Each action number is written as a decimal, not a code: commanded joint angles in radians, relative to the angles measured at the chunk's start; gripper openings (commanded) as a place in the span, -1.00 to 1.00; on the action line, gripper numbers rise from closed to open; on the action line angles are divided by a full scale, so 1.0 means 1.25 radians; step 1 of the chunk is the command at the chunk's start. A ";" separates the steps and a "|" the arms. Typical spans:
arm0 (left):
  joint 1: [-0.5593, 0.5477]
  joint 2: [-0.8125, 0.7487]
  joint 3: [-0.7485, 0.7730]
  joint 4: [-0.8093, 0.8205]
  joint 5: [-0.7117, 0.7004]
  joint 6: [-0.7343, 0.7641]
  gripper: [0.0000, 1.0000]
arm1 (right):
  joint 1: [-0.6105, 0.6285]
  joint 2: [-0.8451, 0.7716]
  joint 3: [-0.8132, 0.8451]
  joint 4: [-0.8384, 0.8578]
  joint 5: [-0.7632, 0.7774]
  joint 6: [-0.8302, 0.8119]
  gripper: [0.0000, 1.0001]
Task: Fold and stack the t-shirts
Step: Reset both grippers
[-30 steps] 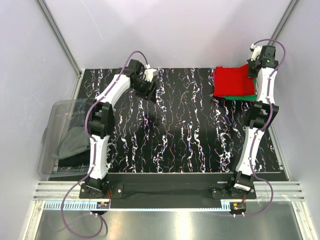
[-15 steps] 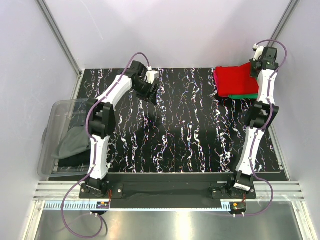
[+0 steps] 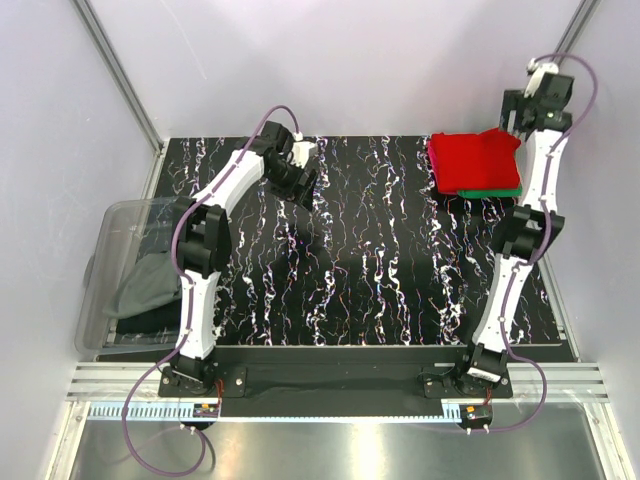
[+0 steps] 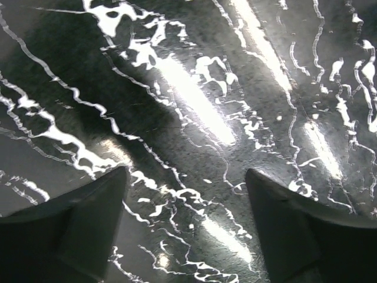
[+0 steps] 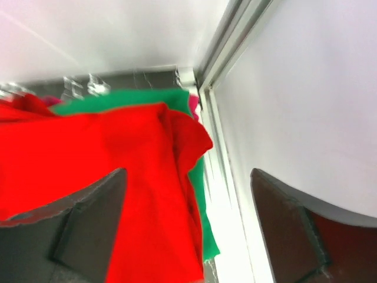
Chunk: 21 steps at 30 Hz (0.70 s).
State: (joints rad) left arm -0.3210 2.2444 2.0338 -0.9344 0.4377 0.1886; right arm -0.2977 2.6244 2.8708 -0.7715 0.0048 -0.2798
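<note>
My right gripper hangs with its jaws spread and nothing between them, lifted off the stack and drawn back toward the far right corner of the table. I read that as a let-go: the red t-shirt lies folded on top of the green t-shirt, whose near edge shows as a thin strip below the red. In the right wrist view the red cloth has a loose flap curling at its right corner, and a sliver of the pink t-shirt peeks out at the far edge, so I judge the stack sits three deep in that corner, out of the way of the working space in the middle.

My left gripper is also spread wide and holding nothing. It is parked low over bare marbled surface at the far left-centre, well apart from the stack, most likely to keep clear while the right arm works. A clear bin sits off the left edge with a dark grey cloth in it; whether that is another shirt I cannot tell.

Against a second ago, the right arm has risen and swung outward — it was over the red shirt's right edge then, with that edge raised. The red now lies flatter and squarer. The left arm has barely shifted.
</note>
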 commanded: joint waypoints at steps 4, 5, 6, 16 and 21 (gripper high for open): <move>0.017 -0.087 0.104 0.011 -0.143 -0.044 0.97 | 0.028 -0.357 -0.193 0.023 -0.210 0.107 1.00; 0.025 -0.096 0.113 0.014 -0.136 -0.048 0.98 | 0.034 -0.384 -0.293 0.020 -0.300 0.115 0.99; 0.042 -0.101 0.120 0.014 -0.128 -0.055 0.97 | 0.043 -0.412 -0.349 0.020 -0.328 0.115 0.99; 0.094 -0.187 0.065 0.027 0.040 -0.023 0.98 | 0.268 -0.665 -0.830 0.054 -0.404 0.214 0.99; 0.092 -0.228 -0.038 0.056 -0.020 -0.065 0.97 | 0.407 -0.748 -0.978 0.143 -0.101 0.340 0.99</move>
State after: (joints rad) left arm -0.1963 2.0174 2.0499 -0.9096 0.4007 0.1242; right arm 0.1467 1.8366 1.6840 -0.6952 -0.3134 0.0429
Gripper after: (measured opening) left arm 0.984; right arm 0.994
